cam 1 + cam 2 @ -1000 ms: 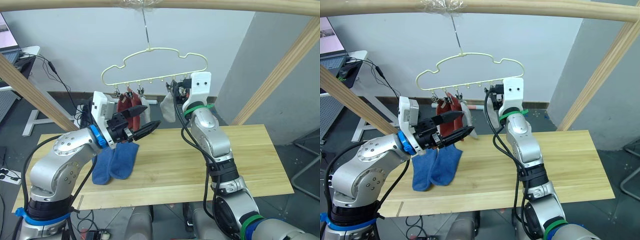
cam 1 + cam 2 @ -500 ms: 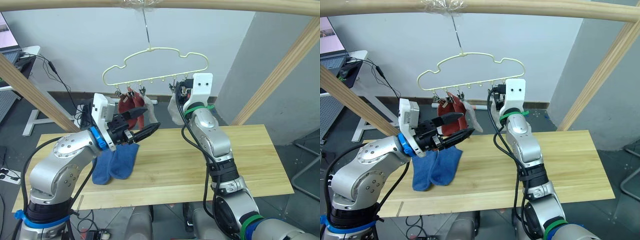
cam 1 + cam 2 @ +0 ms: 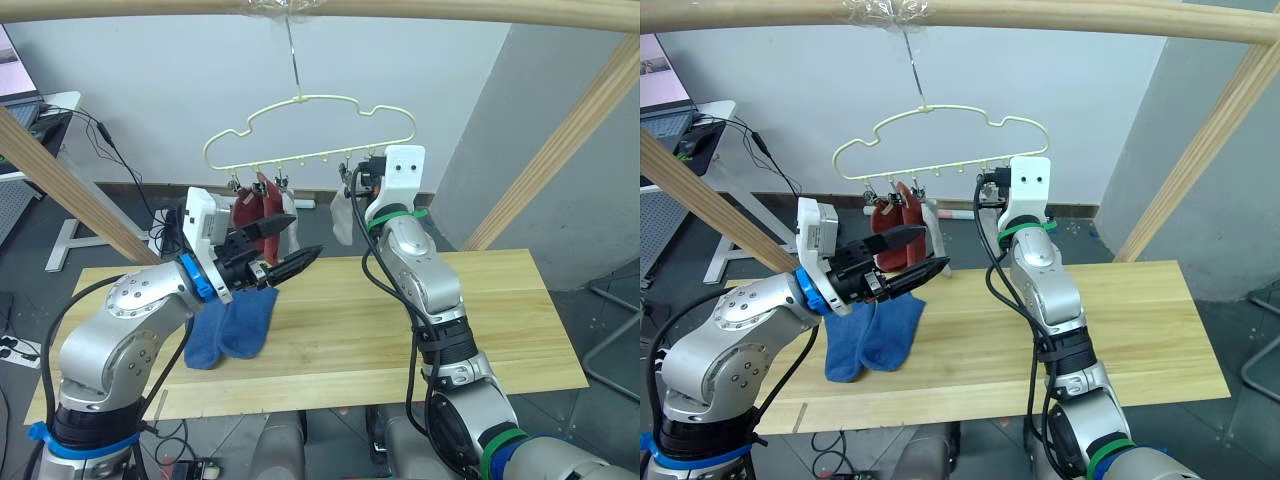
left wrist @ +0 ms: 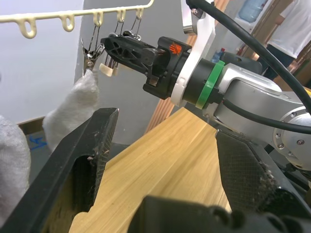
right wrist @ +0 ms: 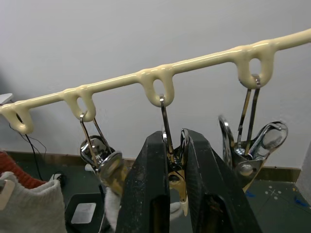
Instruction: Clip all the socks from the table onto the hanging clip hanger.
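The pale-yellow clip hanger hangs from the top beam. Clipped to it are rust red socks, a light grey sock beside them, and another grey sock further right. Two blue socks lie on the table at the left. My right gripper is raised to the hanger's row and shut on a metal clip, just right of the clip that holds the grey sock. In front of the red socks my left gripper hovers above the table, open and empty.
Thick wooden frame poles slant up at the left and right, with a beam across the top. A desk with cables stands behind at the left. Bare clips hang on the hanger's right part.
The hanger and its clipped socks have swayed slightly; the right grey sock swung right and partly back. Both grippers keep about the same places.
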Robot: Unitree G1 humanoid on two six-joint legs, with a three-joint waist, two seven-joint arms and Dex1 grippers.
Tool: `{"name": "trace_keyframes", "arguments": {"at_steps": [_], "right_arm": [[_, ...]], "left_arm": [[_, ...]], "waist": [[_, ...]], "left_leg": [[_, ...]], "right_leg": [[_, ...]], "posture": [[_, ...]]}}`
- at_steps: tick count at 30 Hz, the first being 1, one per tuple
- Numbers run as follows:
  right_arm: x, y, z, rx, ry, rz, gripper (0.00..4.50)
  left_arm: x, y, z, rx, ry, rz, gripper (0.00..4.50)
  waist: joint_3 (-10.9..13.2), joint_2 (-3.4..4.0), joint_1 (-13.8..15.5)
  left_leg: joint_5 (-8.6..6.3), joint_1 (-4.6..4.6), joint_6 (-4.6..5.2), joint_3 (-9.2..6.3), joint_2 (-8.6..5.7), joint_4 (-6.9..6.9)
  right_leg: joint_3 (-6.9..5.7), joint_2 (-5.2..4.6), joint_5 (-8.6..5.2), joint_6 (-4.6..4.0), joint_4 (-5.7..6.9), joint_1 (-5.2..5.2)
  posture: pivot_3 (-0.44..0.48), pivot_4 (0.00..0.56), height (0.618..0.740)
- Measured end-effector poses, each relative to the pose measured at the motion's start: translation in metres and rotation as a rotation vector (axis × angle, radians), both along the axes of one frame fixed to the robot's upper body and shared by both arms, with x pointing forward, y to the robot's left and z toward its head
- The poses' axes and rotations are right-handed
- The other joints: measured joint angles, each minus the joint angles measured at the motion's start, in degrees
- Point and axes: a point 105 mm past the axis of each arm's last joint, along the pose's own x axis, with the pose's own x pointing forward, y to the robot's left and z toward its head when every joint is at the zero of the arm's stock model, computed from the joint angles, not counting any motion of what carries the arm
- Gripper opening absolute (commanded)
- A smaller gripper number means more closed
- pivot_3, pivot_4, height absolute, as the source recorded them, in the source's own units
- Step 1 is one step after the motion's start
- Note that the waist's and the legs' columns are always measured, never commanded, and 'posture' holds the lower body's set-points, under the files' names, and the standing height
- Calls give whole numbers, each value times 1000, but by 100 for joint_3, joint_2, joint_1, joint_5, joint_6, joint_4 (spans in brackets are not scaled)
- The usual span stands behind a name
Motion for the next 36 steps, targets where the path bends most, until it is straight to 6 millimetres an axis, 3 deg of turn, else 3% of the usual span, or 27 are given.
{"name": "trace_keyframes", "arguments": {"at_steps": [8,10,13,19,27,30,33,36], "right_arm": [[-2,8,1,-19,-10,58,108],[-4,12,3,-48,-12,116,108],[-5,6,3,-99,-6,195,108],[-8,-10,5,-146,40,304,108],[-12,-12,6,-181,85,370,108],[-11,-18,7,-193,99,356,108],[-12,-20,10,-184,102,355,108],[-12,-23,11,-176,109,347,108]], "left_arm": [[-1,3,-7,4,16,35,3650],[2,13,-20,38,28,112,3815],[8,39,-56,94,129,246,4461],[21,86,-130,316,247,467,4461],[51,88,-196,401,378,537,4461],[63,87,-198,387,383,537,4461],[63,89,-202,393,392,526,3923],[61,90,-204,401,399,504,3107]], "waist": [[0,0,-1],[3,5,-14],[13,8,2],[26,17,18],[35,8,64],[34,9,63],[34,9,37],[34,10,-11]], "left_leg": [[0,0,0,-1,0,-1],[0,1,0,1,0,-5],[0,1,0,-2,1,-10],[0,1,0,-2,1,-17],[0,-3,0,-1,0,-17],[0,0,0,-1,-2,-16],[0,8,0,0,-2,-15],[0,11,0,0,-2,-14]], "right_leg": [[-1,0,0,-1,0,0],[3,0,-1,-2,-1,-2],[-2,-1,-7,-12,-1,-3],[-4,-1,-11,-18,1,-8],[-9,-1,-10,-16,0,-9],[-8,-4,-10,-16,7,-8],[-7,-5,-10,-16,11,-2],[-5,-5,-10,-16,11,1]], "posture": [[134,276,740],[126,280,740],[115,279,740],[94,283,740],[63,281,740],[49,279,740],[49,277,740],[51,279,740]]}}
